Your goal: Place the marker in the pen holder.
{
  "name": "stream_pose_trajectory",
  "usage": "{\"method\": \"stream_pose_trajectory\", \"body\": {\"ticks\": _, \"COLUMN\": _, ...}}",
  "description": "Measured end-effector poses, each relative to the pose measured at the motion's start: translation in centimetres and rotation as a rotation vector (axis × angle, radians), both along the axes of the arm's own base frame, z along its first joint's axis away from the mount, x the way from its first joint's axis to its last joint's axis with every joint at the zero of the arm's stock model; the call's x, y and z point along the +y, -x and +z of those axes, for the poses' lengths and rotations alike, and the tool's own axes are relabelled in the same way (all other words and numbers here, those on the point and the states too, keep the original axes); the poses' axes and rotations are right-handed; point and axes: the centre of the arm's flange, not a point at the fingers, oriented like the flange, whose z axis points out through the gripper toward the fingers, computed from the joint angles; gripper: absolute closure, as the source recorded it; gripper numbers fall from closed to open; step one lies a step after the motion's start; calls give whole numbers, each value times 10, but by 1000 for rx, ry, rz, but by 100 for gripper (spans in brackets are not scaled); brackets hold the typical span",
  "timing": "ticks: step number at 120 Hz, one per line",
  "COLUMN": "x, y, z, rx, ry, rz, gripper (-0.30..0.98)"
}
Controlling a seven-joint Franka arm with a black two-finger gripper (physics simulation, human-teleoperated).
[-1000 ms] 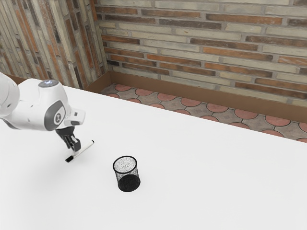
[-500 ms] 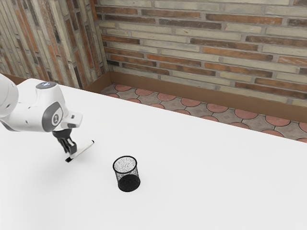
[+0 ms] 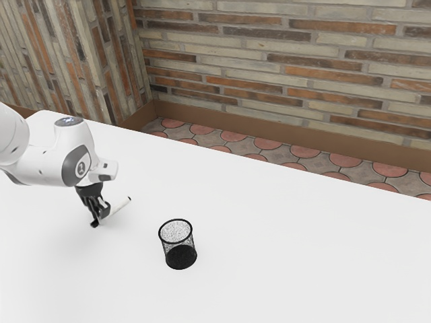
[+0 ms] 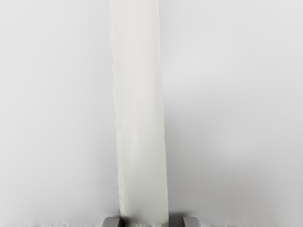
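On the table [image 3: 283, 235], toward its upper-left corner in the exterior view, straddles the marker [image 3: 119, 206] near its dark end with gripper [image 3: 99, 217] spread. Risks rolling it by closing off-centre, or missing the pen holder [image 3: 180, 256] if gripped so near one end.

Count of items at my station: robot arm [image 3: 47, 165], one. Gripper [image 3: 100, 219], one, with two fingers [image 4: 191, 222]. Marker [image 3: 119, 206], one. Pen holder [image 3: 180, 257], one. Table [image 3: 283, 235], one. Brick wall faces [image 3: 289, 54], two. Floor tiles [image 3: 267, 143], round and reddish: I count more than ten, several cut off by the table edge; I cannot establish an exact total.
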Motion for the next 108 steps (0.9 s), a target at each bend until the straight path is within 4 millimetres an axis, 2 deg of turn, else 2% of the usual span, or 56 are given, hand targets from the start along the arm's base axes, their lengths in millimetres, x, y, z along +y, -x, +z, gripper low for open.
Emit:
{"method": "stream_pose_trajectory", "body": {"ticks": 44, "x": 3, "y": 2, "z": -1, "rx": 6, "ry": 0, "rz": 37, "gripper": 68}}
{"method": "stream_pose_trajectory", "body": {"ticks": 56, "x": 0, "y": -1, "z": 14, "rx": -14, "ry": -4, "rz": 38, "gripper": 71}}
{"method": "stream_pose_trajectory", "body": {"ticks": 74, "x": -38, "y": -12, "z": 76, "rx": -87, "ry": -7, "rz": -20, "gripper": 74}}
{"method": "stream_pose_trajectory", "body": {"ticks": 81, "x": -51, "y": -13, "z": 93, "rx": -88, "ry": -4, "rz": -38, "gripper": 75}}
{"method": "stream_pose_trajectory", "body": {"ticks": 86, "x": -63, "y": -12, "z": 112, "rx": -96, "ry": 0, "rz": -54, "gripper": 75}}
{"method": "stream_pose_trajectory", "body": {"ticks": 108, "x": -145, "y": 8, "z": 204, "rx": -116, "ry": 19, "rz": -177, "gripper": 74}}
